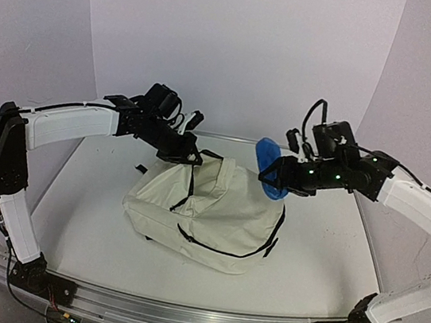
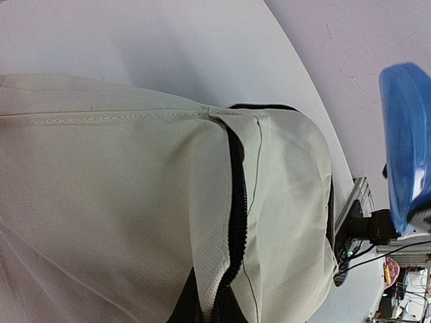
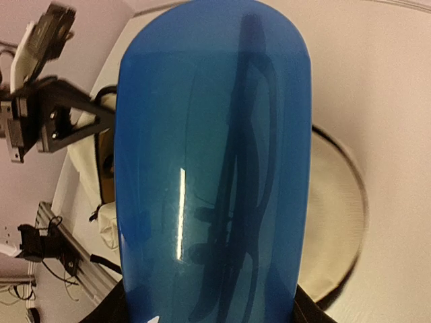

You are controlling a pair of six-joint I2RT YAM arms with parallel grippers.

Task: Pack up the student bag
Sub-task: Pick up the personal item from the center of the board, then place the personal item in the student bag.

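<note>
Pale lilac walls curve around a smooth white table (image 1: 85,232), with a ribbed aluminium rail (image 1: 178,310) along its near edge. At the middle of the table lies the student bag (image 1: 208,217), a soft, slumped cream backpack of woven fabric, edged with black straps and crossed by a black zipper (image 2: 236,202) with coarse teeth.

The left gripper (image 1: 187,154) sits at the bag's far top edge, its jaws pressed together on the cloth, which rises to a small peak there. From the left wrist camera the fingers themselves are out of sight; mostly close fabric, a stitched seam and the zipper show.

The right gripper (image 1: 281,179) hangs over the bag's far right corner, clamped around a blue object (image 1: 268,154): glossy, hard-looking, oblong with a rounded end. What it is cannot be made out. In the right wrist view it fills the middle, mirroring the arm, with only dark slivers of the fingers at the bottom corners. Whether the bag's mouth is open is hard to tell.
</note>
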